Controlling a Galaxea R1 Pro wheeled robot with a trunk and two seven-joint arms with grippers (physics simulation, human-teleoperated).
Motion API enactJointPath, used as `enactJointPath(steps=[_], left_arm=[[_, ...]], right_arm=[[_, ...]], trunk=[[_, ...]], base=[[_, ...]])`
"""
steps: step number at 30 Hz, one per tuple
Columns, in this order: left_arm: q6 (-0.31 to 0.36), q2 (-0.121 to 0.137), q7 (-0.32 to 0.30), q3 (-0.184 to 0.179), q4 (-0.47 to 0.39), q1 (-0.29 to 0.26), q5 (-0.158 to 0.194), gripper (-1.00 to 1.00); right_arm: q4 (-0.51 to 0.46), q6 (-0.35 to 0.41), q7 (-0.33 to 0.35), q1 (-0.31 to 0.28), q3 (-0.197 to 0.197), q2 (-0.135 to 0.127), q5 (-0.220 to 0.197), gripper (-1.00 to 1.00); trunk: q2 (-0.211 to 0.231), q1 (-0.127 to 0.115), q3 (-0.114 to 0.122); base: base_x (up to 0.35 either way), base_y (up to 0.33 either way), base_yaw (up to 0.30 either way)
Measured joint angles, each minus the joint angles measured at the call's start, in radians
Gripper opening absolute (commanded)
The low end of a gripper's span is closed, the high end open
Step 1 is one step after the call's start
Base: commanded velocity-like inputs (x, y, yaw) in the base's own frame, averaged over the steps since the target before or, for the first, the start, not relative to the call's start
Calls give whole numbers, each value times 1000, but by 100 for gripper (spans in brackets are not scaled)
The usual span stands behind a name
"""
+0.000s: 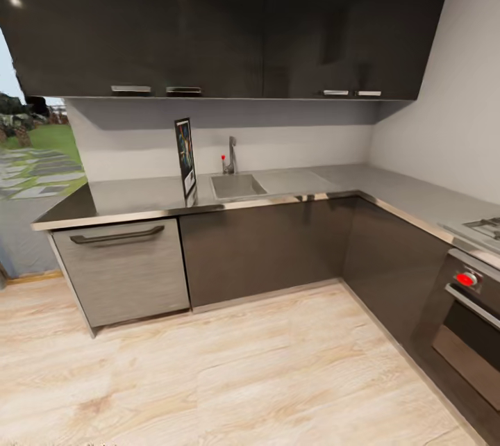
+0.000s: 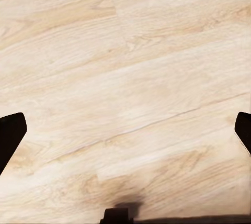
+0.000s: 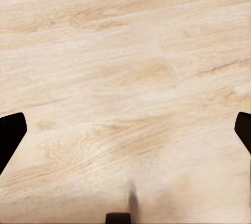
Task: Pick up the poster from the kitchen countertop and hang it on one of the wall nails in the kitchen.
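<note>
Currently, both grippers are held spread wide over bare wood floor (image 2: 125, 77): the left gripper (image 2: 125, 130) shows dark fingertips (image 2: 10, 135) at the frame's two edges with nothing between them, and the right gripper (image 3: 125, 130) is the same, empty. In the head view, the poster (image 1: 185, 156) is seen upright at centre left, standing on the countertop (image 1: 132, 196) just beside the sink (image 1: 237, 186), apparently leaning toward the backsplash. Wall nails cannot be made out. The approach step is judged to be in hand; no grasp has begun. For the next move, the base must be brought up to the counter and one arm raised so the frame's edge can be clamped.
</note>
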Motion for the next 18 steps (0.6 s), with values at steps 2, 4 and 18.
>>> enactJointPath(steps=[2,4,18], left_arm=[[0,0,0,0,0,0,0,100],[0,0,0,0,0,0,0,100],[0,0,0,1,0,0,0,100]], right_arm=[[0,0,0,0,0,0,0,100],[0,0,-1,0,0,0,0,100],[0,0,-1,0,0,0,0,100]], trunk=[[0,0,0],[0,0,0],[0,0,0]], base=[[134,-312,295],[128,-315,295],[123,-318,295]])
